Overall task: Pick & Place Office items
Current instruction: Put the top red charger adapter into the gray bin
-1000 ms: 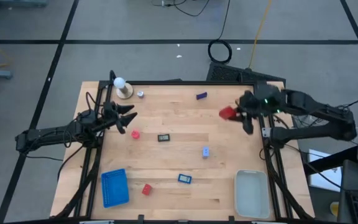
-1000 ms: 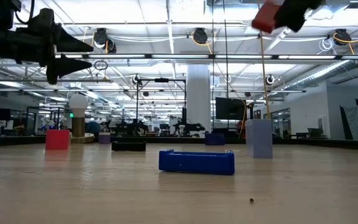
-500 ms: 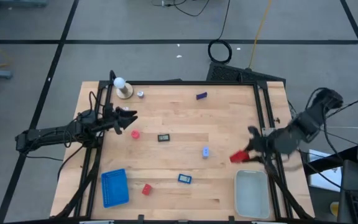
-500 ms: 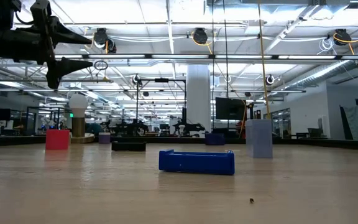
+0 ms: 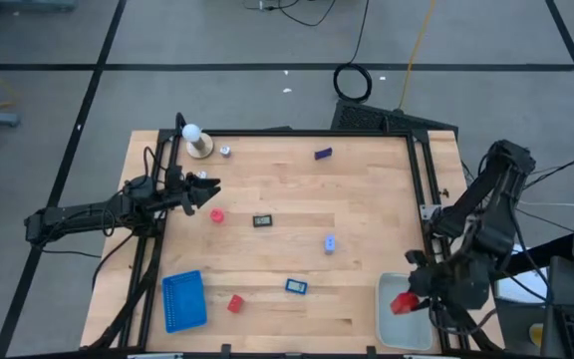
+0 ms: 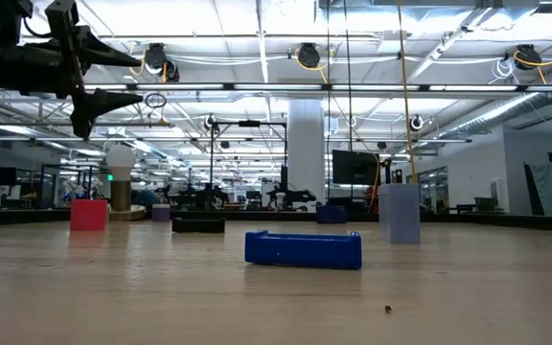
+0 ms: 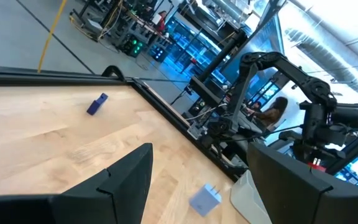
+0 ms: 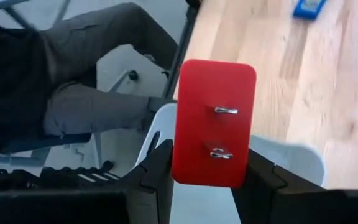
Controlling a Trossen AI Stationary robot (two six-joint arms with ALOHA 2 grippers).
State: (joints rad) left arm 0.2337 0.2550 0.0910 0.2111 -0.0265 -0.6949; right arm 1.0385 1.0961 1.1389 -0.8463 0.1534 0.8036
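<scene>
Right hand (image 8: 194, 180) clamped on red block (image 8: 214, 122), long axis along fingers, over pale bin (image 5: 391, 324)

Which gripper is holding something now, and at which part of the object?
The right gripper holds a red block by its lower end, over the pale bin. The left gripper is open and holds nothing.

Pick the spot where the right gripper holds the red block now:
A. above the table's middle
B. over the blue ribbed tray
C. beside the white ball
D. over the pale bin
D: the right gripper grips the red block above the pale bin at the table's near right corner.
</scene>
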